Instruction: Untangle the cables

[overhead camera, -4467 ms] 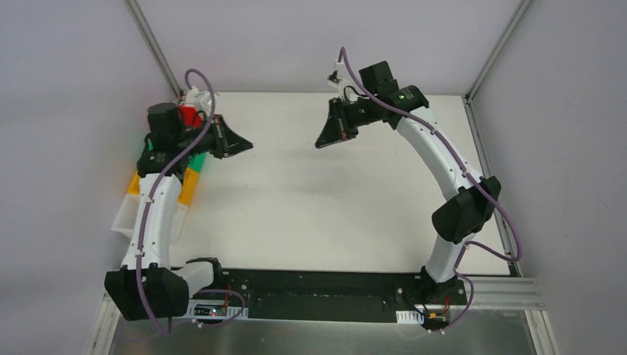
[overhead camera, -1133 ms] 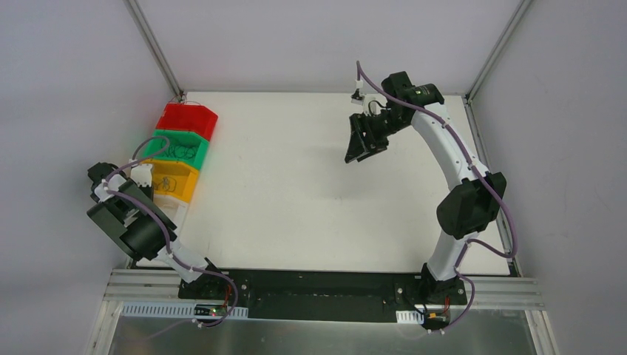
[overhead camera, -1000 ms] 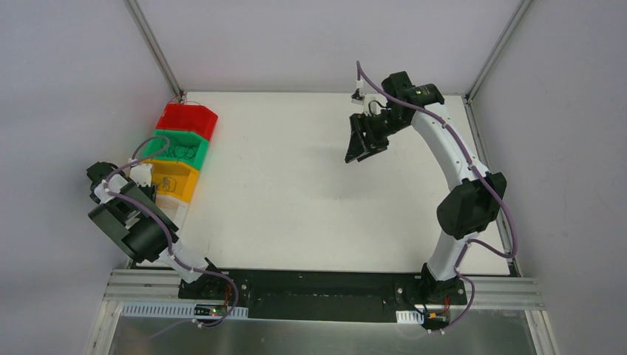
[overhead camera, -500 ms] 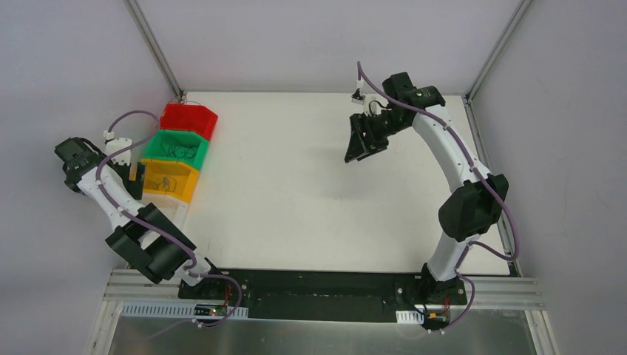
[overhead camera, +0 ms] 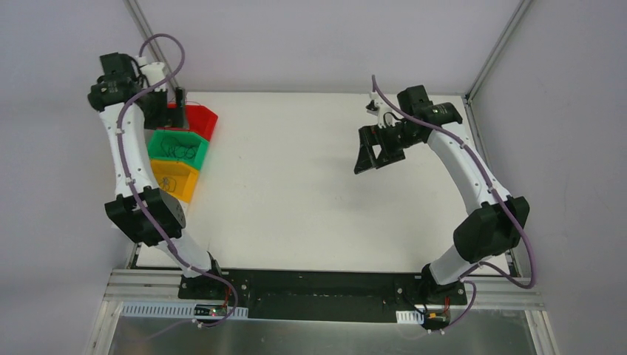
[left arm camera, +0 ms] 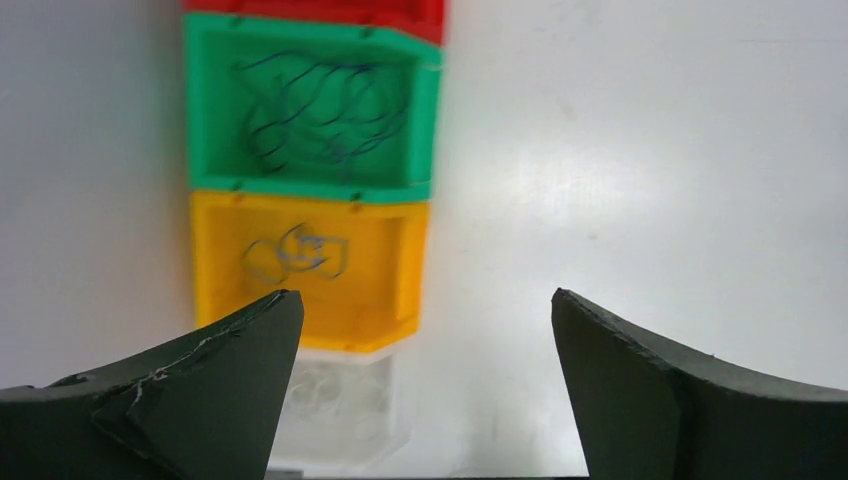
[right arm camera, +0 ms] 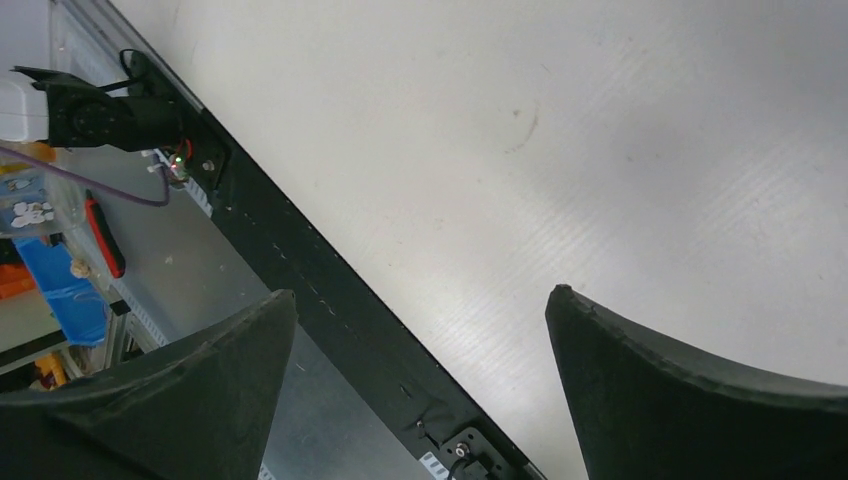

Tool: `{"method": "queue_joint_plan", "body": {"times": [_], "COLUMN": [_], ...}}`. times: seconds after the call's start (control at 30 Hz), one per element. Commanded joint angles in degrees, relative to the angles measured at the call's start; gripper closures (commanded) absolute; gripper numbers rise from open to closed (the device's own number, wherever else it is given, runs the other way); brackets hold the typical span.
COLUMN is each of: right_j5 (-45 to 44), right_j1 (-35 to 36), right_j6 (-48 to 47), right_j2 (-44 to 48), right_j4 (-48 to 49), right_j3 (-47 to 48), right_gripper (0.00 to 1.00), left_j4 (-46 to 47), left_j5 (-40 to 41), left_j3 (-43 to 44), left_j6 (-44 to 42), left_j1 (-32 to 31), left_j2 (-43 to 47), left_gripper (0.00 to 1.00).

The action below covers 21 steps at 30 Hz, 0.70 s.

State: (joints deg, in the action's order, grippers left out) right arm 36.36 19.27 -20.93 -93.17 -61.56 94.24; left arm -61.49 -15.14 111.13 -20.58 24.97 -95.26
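Note:
The cables lie in the row of bins at the table's left. A tangle of thin dark-blue wires [left arm camera: 318, 108] fills the green bin [left arm camera: 428, 110], and a small coil of wire [left arm camera: 296, 252] sits in the yellow bin [left arm camera: 410, 262]. From above, the same wires [overhead camera: 177, 148] show as fine dark lines. My left gripper [left arm camera: 422, 297] hangs high over the bins by the red bin [overhead camera: 198, 118]; it is open with nothing between its fingers. Over the right half of the table, my right gripper [right arm camera: 420, 293] is also open and holds nothing; from above it [overhead camera: 371, 157] is far from the bins.
A clear bin [left arm camera: 338, 400] ends the row below the yellow one. The black base rail [right arm camera: 330, 300] runs along the table's near edge. Past it, off the table, lie a blue item [right arm camera: 60, 285] and a red-handled tool [right arm camera: 105, 240]. Metal frame posts [overhead camera: 151, 48] stand at the back corners.
The left arm has swung left and slightly back to the back-left, over the bins, and its jaws have spread wide. The right gripper has opened wider and shifted slightly right.

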Motion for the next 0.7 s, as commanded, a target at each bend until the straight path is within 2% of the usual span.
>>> {"method": "queue_joint_plan", "body": {"times": [0.0,0.17,0.33,0.5,0.67], "right_j5": [-5.9,-9.6,-11.1,-10.7,-9.3], "right_j1": [-3.0,-7.9,-13.7,-17.1,-17.8], "right_j6": [1.9,4.4,7.4,7.5,7.6], "right_j2": [6.2,10.9,14.6,17.0,18.0], "right_j4": [3.4,7.0,10.0,9.9,10.4], "right_j3": [-4.4,-11.1,-19.1,-21.1,-21.2], "right_gripper": [0.00,0.00,0.00,0.00,0.00], "left_j4": [-5.0,-3.9,-1.6,-0.6,-0.5], "left_j5": [-2.9,-0.4,5.4,6.6,6.1], "left_j3": [5.8,5.8,-0.3,-4.9,-4.1], "left_j6": [11.6,18.2,19.3,19.1,18.7], "left_j1": [-12.6,-23.5,-33.8,-38.9,-39.4], "left_j2": [-3.8,-7.5,-7.9,-7.8,-7.9], "left_gripper": [0.01,0.01,0.01,0.01,0.01]}}
